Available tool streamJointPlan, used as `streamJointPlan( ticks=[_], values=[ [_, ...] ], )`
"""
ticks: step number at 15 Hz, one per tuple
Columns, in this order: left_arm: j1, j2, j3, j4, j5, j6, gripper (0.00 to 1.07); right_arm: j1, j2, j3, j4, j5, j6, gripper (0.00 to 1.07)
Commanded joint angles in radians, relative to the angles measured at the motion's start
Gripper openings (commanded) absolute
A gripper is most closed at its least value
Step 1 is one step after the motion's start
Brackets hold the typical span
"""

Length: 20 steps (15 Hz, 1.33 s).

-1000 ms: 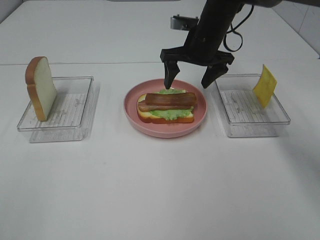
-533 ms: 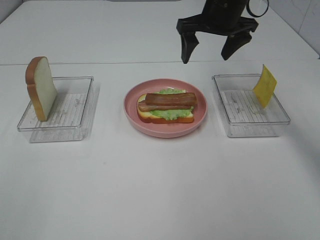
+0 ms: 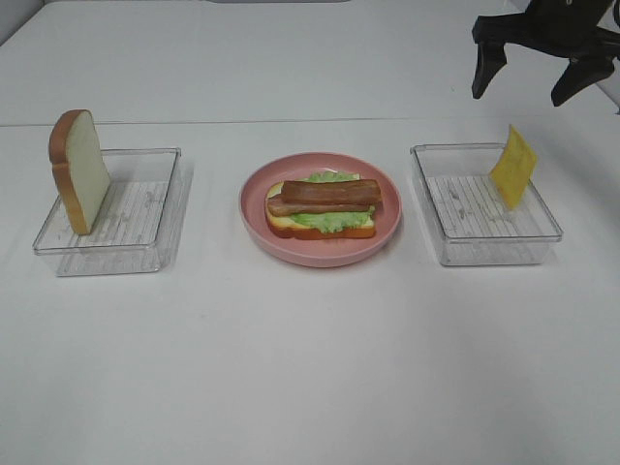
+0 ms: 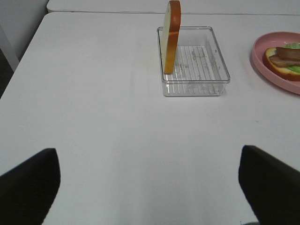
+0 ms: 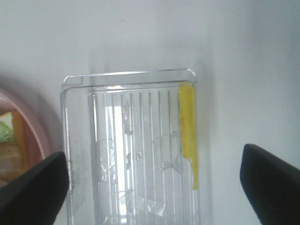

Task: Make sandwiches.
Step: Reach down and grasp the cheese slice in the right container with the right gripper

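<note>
On the pink plate (image 3: 254,215) lies a half-built sandwich (image 3: 323,205): a bread slice, green lettuce and reddish-brown bacon strips on top. It also shows in the left wrist view (image 4: 284,60). A second bread slice (image 3: 79,171) stands on edge in the left clear tray (image 3: 145,228), also in the left wrist view (image 4: 171,35). A yellow cheese square (image 3: 512,167) leans in the right clear tray (image 3: 484,242), also in the right wrist view (image 5: 187,131). My right gripper (image 3: 533,82) is open and empty, high above the right tray. My left gripper (image 4: 150,187) is open, over bare table.
The white table has a seam running across behind the trays (image 3: 194,122). The three containers sit in a row across the middle.
My right gripper has risen from just above the sandwich and moved right, now over the right tray with the cheese. It stays open and empty.
</note>
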Motion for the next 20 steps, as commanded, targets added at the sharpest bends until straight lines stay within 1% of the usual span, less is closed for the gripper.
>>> streamJointPlan(
  ticks=[1, 6, 9, 10, 11, 15, 16, 17, 18, 19, 20],
  values=[
    [-0.004, -0.019, 0.000, -0.002, -0.010, -0.005, 0.95, -0.040, 0.043, -0.004, 0.024, -0.010, -0.036, 0.96],
    [-0.004, -0.019, 0.000, -0.002, -0.010, -0.005, 0.95, -0.054, 0.144, -0.004, 0.025, -0.024, -0.036, 0.96],
    [-0.004, -0.019, 0.000, -0.002, -0.010, -0.005, 0.95, -0.054, 0.148, -0.004, 0.024, -0.029, -0.036, 0.91],
    [-0.004, -0.019, 0.000, -0.002, -0.010, -0.005, 0.95, -0.054, 0.151, -0.004, 0.023, -0.036, -0.036, 0.84],
    [-0.004, -0.019, 0.000, -0.002, -0.010, -0.005, 0.95, -0.054, 0.166, -0.004, 0.020, -0.031, -0.036, 0.72],
    [-0.004, -0.019, 0.000, -0.002, -0.010, -0.005, 0.95, -0.054, 0.165, -0.004, 0.009, 0.000, -0.036, 0.54],
    [-0.004, -0.019, 0.000, -0.002, -0.010, -0.005, 0.95, -0.054, 0.165, -0.004, 0.009, 0.008, -0.036, 0.44],
    [-0.004, -0.019, 0.000, -0.002, -0.010, -0.005, 0.95, -0.054, 0.165, -0.004, 0.007, 0.011, -0.036, 0.38],
    [-0.004, -0.019, 0.000, -0.002, -0.010, -0.005, 0.95, -0.054, 0.165, -0.004, -0.013, 0.022, -0.036, 0.16],
    [-0.004, -0.019, 0.000, -0.002, -0.010, -0.005, 0.95, -0.054, 0.165, -0.004, -0.017, 0.031, -0.036, 0.00],
    [-0.004, -0.019, 0.000, -0.002, -0.010, -0.005, 0.95, -0.054, 0.165, -0.004, -0.022, 0.038, -0.036, 0.00]
  ],
)
